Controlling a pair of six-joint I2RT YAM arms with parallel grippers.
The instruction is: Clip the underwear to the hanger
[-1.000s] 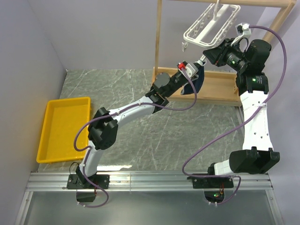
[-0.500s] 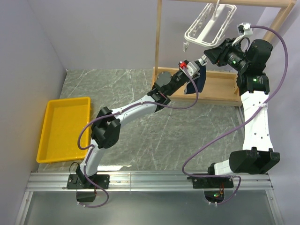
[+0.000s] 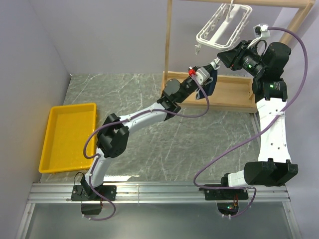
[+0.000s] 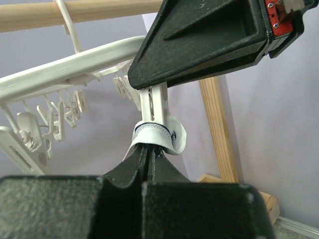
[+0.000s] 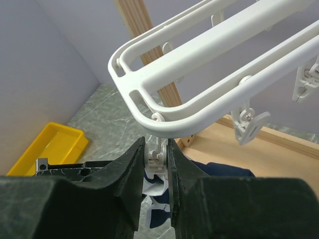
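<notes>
The white hanger (image 3: pixel 224 27) hangs from the wooden rack's top bar; it also shows in the left wrist view (image 4: pixel 65 69) and the right wrist view (image 5: pixel 199 59). My left gripper (image 3: pixel 208 73) is shut on the white trim of the navy underwear (image 3: pixel 211 83), raised to a dangling clip (image 4: pixel 155 107); the trim (image 4: pixel 154 137) sits at the clip's lower end. My right gripper (image 5: pixel 157 159) is shut on that same clip (image 5: pixel 158 158), squeezing its top. The underwear (image 5: pixel 209 172) hangs below it.
The wooden rack (image 3: pixel 224 92) stands at the back right, with an upright post (image 3: pixel 168 40). A yellow tray (image 3: pixel 67 137) lies at the left. Other clips (image 5: pixel 249 124) dangle along the hanger. Purple cables loop around both arms.
My left gripper has barely moved. The right gripper and hanger have barely moved.
</notes>
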